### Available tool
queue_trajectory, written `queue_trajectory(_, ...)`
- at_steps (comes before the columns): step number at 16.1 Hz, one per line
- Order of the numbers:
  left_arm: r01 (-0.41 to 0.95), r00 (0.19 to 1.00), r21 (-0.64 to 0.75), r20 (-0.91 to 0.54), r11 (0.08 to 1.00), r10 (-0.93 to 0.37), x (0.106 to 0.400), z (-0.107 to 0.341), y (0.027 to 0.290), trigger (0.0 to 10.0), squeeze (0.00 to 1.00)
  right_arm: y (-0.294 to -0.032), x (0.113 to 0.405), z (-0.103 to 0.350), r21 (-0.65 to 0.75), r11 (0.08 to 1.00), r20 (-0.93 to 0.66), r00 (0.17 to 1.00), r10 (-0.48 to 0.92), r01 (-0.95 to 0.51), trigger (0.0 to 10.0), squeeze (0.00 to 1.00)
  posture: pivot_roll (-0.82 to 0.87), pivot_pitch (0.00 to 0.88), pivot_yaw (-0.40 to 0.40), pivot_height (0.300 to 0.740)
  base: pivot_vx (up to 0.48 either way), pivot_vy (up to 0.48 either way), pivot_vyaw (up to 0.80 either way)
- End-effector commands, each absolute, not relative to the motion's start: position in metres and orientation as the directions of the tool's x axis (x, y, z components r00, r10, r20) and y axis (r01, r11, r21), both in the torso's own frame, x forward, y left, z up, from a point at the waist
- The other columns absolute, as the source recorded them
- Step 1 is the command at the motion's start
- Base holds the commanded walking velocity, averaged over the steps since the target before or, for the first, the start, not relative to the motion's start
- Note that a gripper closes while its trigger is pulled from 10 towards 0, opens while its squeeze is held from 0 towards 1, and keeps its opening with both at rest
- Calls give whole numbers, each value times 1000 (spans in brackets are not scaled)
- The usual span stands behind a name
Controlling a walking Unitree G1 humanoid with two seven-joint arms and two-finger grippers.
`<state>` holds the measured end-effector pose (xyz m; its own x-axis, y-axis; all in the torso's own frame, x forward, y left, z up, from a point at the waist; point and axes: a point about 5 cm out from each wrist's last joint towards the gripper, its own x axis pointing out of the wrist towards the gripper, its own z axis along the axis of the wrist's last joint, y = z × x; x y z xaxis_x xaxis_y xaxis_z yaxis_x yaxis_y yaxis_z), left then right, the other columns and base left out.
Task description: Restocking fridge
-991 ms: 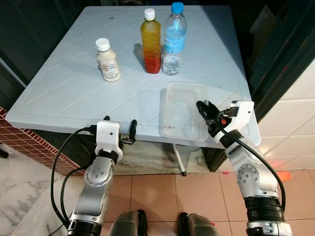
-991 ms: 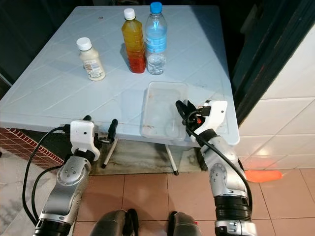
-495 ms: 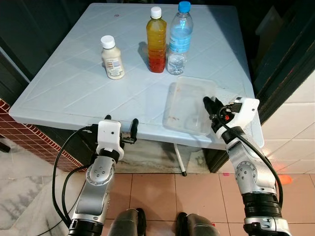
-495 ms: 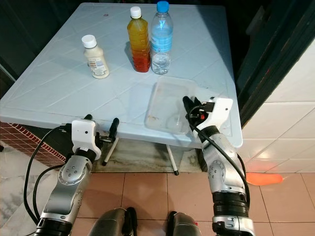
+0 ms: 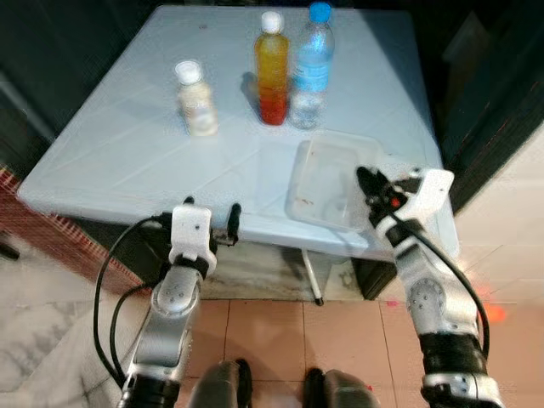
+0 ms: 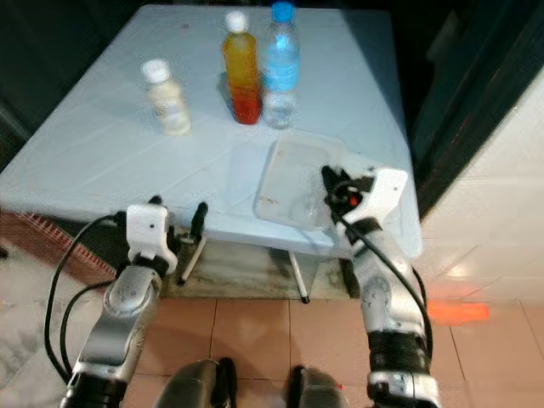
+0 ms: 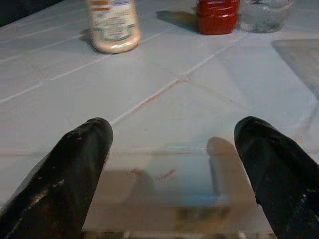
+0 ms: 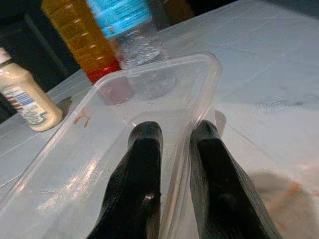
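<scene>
A clear plastic container (image 5: 323,174) lies at the near right of the pale tiled table (image 5: 127,153). My right gripper (image 5: 372,189) is shut on the container's right rim (image 8: 194,99), one finger (image 8: 142,164) inside and the other outside. Behind the container stand a water bottle (image 5: 312,64) with a blue cap, an orange drink bottle (image 5: 272,68) and a small cream bottle (image 5: 195,98). My left gripper (image 5: 210,217) is open at the table's front edge with nothing between its fingers (image 7: 75,169). The cream bottle (image 7: 112,25) is far ahead of it.
A dark door frame (image 5: 484,110) and a white tiled wall (image 5: 518,212) stand close on the right. A red brick wall (image 5: 59,246) is at the lower left. Beneath the table are its metal leg (image 5: 310,276) and a terracotta tiled floor.
The whole picture has shifted and blurred, so the camera moved. My right gripper keeps its hold on the container, which has turned a little. The left gripper has not moved against the table edge.
</scene>
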<state>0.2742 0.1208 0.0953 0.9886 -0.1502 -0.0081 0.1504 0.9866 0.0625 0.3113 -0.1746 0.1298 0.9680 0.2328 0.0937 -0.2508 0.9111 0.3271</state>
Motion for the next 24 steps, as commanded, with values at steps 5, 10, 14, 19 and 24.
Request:
queue_trajectory(5, 130, 991, 87, -10, 988, -130, 275, 94, 126, 10000, 0, -170, 309, 116, 340, 908, 22, 967, 253, -245, 10000, 0, -3, 133, 67, 740, 0, 0, 800)
queue_trajectory(10, 119, 993, 89, -8, 989, -119, 271, 93, 132, 10000, 0, -170, 308, 116, 283, 924, 30, 965, 259, -257, 10000, 0, -3, 125, 64, 740, 0, 0, 800)
queue_trajectory(14, 28, 1000, 141, 0, 990, -29, 249, 92, 163, 10000, 0, -169, 294, 124, 192, 945, 76, 964, 256, -266, 10000, 0, 22, 68, 43, 740, 0, 0, 800)
queue_trajectory(19, -32, 999, 177, 10, 984, 30, 231, 92, 179, 10000, 0, -177, 279, 116, 104, 981, 47, 986, 159, -163, 10000, 0, 57, 21, 15, 740, 0, 0, 0)
queue_trajectory(24, 4, 999, 146, 44, 989, -11, 252, 91, 173, 10000, 0, -171, 303, 117, 104, 994, 15, 999, 28, -30, 10000, 0, 23, 0, 34, 740, 0, 0, 0)
